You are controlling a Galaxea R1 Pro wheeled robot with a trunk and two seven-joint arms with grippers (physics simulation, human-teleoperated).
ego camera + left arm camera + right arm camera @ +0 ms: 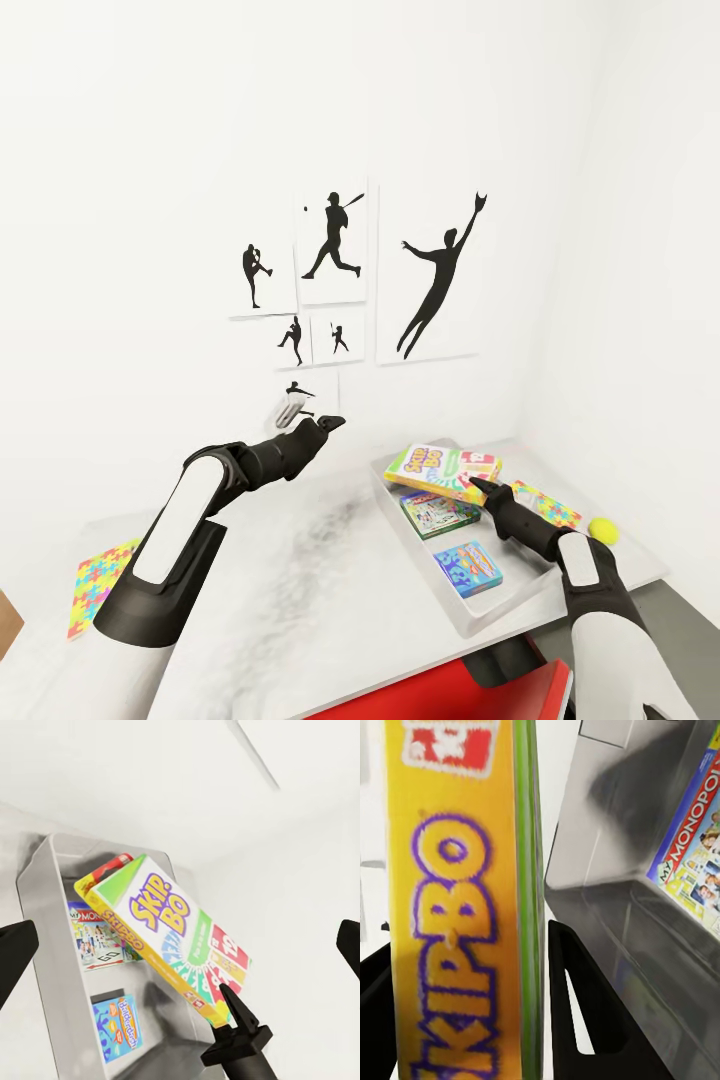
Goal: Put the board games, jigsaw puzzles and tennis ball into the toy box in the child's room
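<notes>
Legible print: "SKIP-BO" on the face and yellow side of the tilted card-game box [169, 937], beside a red card printed "12"; "MY MONOPOLY" on the board game [96, 937] lying in the toy box [45, 945]. Blue box [116, 1027]: "Balderdash".

Super bright, flat light everywhere, so the white walls nearly blow out. A dark smudgy shadow sits mid table [330, 560], with a softer one inside the toy box [615, 787]. The Skip-Bo box [457, 907] lettering looks blurry close up.
</notes>
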